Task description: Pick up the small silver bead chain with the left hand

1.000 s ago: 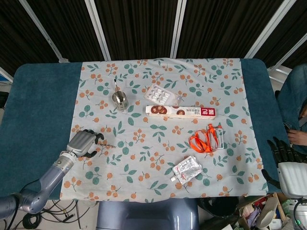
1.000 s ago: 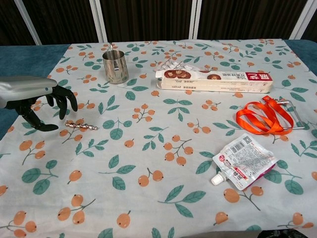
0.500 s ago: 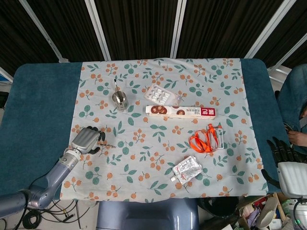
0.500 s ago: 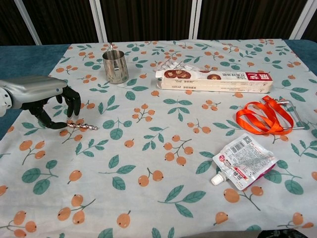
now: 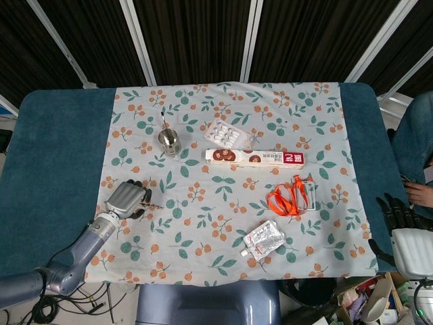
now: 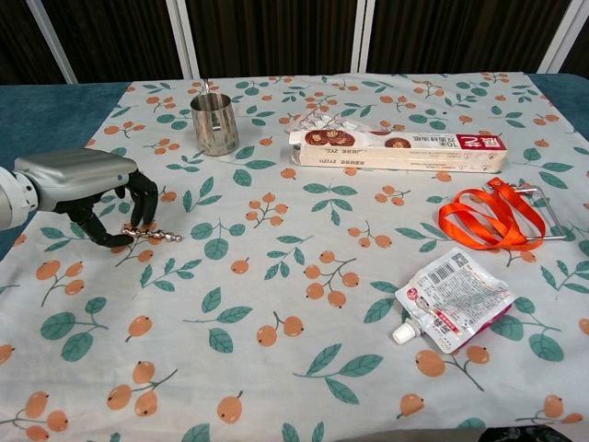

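— What's it all sitting on?
— Table [image 5: 54, 156] w/ a dark teal top, and a floral cloth [image 6: 276, 276] spread over the middle, leaves & orange berries.
— And on the cloth?
— Far left: steel cup [image 6: 214, 123]. Right of it a blister pack [image 5: 224, 133], then a long box [image 6: 398, 150] lying flat. Right side: orange ribbon [image 6: 486, 219]. Near right: white pouch [image 6: 451, 296] w/ spout. Left edge: small bead chain [image 6: 158, 235], robot's left hand [image 6: 87, 184] touching its end.
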You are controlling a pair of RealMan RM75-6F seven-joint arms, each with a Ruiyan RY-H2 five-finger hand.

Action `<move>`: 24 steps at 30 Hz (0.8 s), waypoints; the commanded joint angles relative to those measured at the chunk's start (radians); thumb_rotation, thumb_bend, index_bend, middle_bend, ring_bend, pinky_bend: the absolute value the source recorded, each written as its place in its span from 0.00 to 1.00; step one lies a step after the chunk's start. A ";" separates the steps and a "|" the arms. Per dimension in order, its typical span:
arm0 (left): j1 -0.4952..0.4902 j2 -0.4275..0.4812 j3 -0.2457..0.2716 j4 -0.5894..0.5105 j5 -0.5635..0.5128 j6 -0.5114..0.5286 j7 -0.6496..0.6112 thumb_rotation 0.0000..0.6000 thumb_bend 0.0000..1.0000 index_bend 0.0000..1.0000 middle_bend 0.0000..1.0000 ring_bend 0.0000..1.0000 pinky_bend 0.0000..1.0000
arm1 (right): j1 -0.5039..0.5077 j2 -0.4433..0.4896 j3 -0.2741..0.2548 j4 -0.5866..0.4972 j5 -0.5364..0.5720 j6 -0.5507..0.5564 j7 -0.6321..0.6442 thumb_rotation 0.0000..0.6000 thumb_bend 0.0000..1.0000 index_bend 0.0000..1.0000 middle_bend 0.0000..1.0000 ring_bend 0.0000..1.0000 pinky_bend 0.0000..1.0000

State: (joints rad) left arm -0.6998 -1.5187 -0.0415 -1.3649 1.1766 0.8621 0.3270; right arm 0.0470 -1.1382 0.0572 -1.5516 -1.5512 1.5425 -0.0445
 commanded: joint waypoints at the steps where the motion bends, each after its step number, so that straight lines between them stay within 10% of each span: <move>1: -0.003 -0.008 -0.003 0.003 -0.005 -0.002 0.009 1.00 0.32 0.48 0.49 0.28 0.29 | 0.000 0.000 0.000 0.000 0.001 0.000 0.000 1.00 0.17 0.03 0.01 0.05 0.14; 24: -0.024 -0.037 -0.016 0.005 -0.077 -0.023 0.091 1.00 0.35 0.52 0.52 0.31 0.29 | 0.003 0.000 0.001 0.000 0.002 -0.005 0.002 1.00 0.17 0.03 0.01 0.05 0.14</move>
State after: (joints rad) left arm -0.7235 -1.5559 -0.0566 -1.3585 1.1008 0.8393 0.4172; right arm 0.0502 -1.1382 0.0585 -1.5513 -1.5489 1.5378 -0.0425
